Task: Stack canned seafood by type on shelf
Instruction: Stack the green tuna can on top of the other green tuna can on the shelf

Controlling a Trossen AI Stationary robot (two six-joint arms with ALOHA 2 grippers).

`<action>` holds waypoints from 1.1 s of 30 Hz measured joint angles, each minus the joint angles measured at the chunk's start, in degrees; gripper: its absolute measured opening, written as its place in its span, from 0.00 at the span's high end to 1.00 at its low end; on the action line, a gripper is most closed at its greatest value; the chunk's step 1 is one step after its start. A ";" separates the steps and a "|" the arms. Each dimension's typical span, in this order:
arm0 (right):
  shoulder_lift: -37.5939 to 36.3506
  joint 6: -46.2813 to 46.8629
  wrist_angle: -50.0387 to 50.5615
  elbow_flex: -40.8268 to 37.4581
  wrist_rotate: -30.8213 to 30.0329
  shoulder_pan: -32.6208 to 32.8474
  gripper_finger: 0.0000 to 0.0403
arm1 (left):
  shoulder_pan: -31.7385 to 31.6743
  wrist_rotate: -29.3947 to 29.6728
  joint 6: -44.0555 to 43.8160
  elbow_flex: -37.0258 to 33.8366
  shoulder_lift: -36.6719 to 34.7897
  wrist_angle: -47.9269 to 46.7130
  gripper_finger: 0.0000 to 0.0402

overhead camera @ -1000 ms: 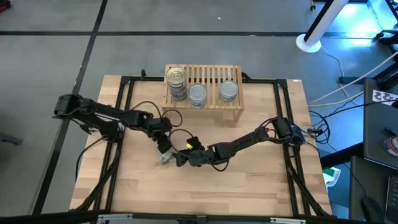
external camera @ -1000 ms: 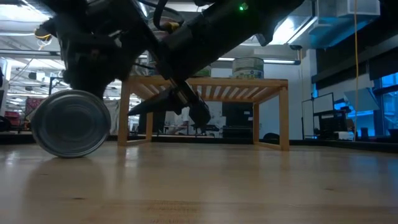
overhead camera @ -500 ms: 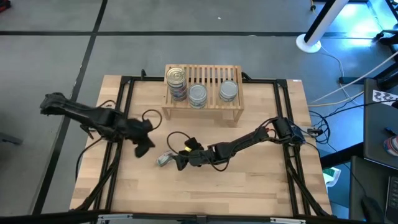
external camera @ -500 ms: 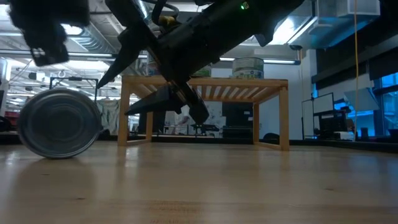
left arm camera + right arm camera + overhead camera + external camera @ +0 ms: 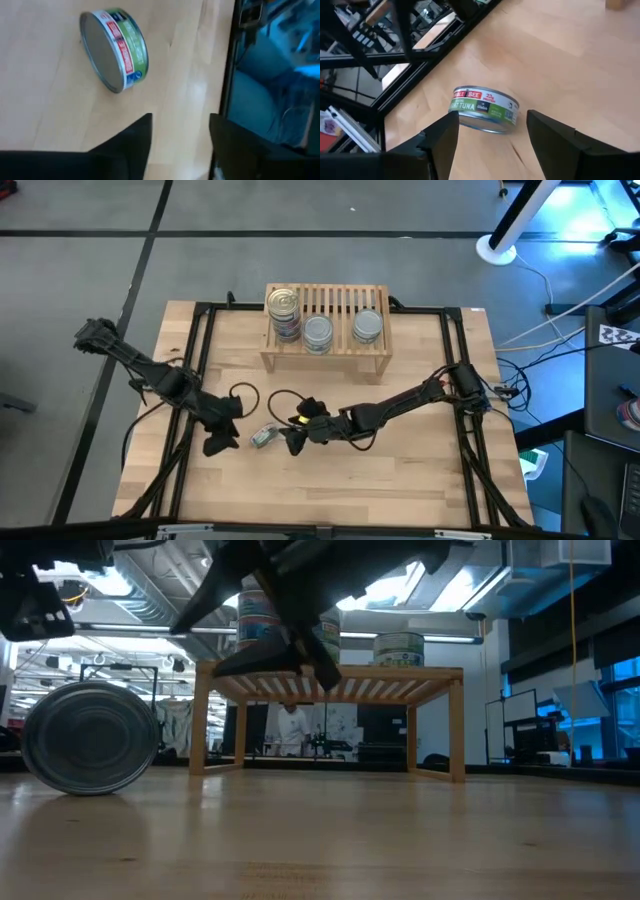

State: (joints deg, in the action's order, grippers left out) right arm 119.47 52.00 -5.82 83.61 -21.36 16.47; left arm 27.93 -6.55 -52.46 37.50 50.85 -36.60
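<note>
One tin of canned seafood [image 5: 263,436] stands on its rim on the table, its flat silver face [image 5: 90,737] toward the near edge; its side label is green, red and blue [image 5: 131,50]. My left gripper [image 5: 218,442] hangs open to the tin's left [image 5: 180,135]. My right gripper [image 5: 295,442] is open to its right, raised above the table [image 5: 270,640], and the tin [image 5: 485,110] lies beyond its fingertips [image 5: 492,135]. The shelf [image 5: 325,330] stands at the far side and bears a stack of three tins, a stack of two and a single tin [image 5: 318,332], [image 5: 367,326].
A black frame rail [image 5: 195,380] runs along the table's left side and another [image 5: 470,410] along the right. Loose black cables [image 5: 245,395] hang from my arms above the table. Bare wood [image 5: 380,490] stretches toward the near edge.
My left gripper has drawn away from the tin toward the table's left and near edges and has risen. My right gripper has lifted a little and rolled about its own axis. The tin has rolled slightly toward the left edge and stays on its rim.
</note>
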 joint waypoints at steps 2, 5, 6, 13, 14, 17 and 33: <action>-0.22 -1.72 -0.24 0.00 0.52 0.00 0.41 | 0.54 -0.02 1.65 0.00 1.73 0.14 0.49; -0.23 -2.79 0.08 0.00 3.94 0.00 0.41 | 0.97 -0.02 2.96 0.00 4.50 0.22 0.44; -0.23 -2.83 0.10 0.00 4.85 0.00 0.41 | 0.97 -0.02 2.91 0.00 5.24 0.24 0.44; -0.23 -2.90 -0.06 0.00 6.98 0.00 0.41 | 0.97 1.64 3.50 0.00 9.31 0.14 0.43; -0.23 -2.99 0.04 0.00 6.97 0.00 0.41 | 0.97 2.94 3.50 0.00 9.69 0.06 0.43; -0.23 -3.52 1.25 0.00 6.94 0.00 0.41 | 0.97 7.66 3.10 0.00 10.54 0.02 0.43; -0.19 -4.54 6.20 0.00 1.44 0.04 0.41 | 1.80 14.88 3.00 -0.02 15.89 5.17 0.43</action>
State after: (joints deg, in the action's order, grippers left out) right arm 119.28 47.46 0.38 83.61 -19.92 16.51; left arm 29.73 8.33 -49.46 37.47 66.73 -31.43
